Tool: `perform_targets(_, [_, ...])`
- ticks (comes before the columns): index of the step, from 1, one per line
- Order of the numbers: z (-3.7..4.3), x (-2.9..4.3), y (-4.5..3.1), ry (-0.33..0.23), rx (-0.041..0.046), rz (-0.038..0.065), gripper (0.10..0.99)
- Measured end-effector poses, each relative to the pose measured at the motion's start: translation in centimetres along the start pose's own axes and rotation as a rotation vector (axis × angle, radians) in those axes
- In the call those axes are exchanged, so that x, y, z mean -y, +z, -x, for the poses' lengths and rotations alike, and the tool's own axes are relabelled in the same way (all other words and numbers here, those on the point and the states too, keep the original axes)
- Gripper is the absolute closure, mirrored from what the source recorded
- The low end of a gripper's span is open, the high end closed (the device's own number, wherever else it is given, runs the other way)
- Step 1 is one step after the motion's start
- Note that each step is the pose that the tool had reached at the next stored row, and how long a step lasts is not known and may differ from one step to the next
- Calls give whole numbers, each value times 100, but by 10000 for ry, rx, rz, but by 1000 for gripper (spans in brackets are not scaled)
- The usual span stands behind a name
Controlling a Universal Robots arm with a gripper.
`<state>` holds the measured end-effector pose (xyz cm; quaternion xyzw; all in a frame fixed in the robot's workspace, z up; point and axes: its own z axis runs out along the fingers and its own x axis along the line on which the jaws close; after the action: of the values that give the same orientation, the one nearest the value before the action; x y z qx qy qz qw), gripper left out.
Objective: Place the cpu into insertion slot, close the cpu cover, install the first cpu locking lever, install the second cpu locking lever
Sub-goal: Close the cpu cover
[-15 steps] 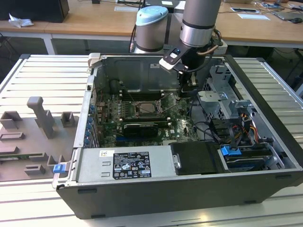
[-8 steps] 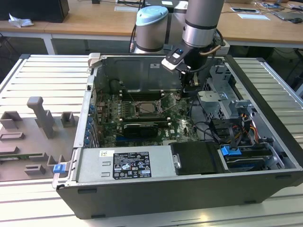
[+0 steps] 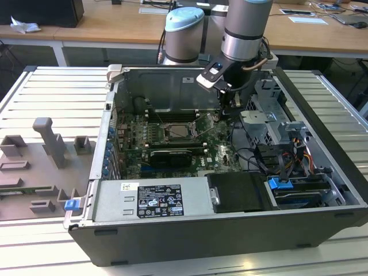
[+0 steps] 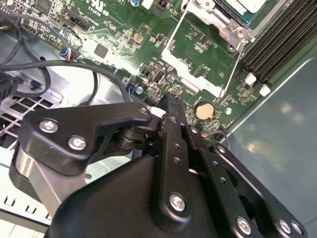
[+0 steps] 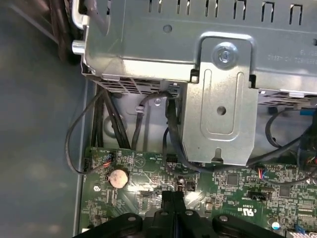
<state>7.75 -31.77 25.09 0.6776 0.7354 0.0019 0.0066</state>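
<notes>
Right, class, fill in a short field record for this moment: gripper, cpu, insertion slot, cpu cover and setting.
gripper: shut, holding nothing, above the green board close to the coin battery
cpu: lying flat in the slot
insertion slot: filled, silver rim showing
cpu cover: appears tilted up, not closed
setting: open computer case lying on a slatted table

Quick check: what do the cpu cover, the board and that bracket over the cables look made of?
Cover: thin sheet metal, bright silver; glare runs along its flat strip. Board: green glossy laminate, probably fibreglass, with fine traces and soldered parts. Bracket: stamped sheet steel by the look, dull grey, with pressed ribs and a screw.
</notes>
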Motion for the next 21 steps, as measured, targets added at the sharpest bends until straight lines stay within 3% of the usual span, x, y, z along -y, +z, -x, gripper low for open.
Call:
perform_targets(16, [-2,25,91,-13,2,-12,980])
perform_targets(21, [-5,56,89,-15,-7,-119,980])
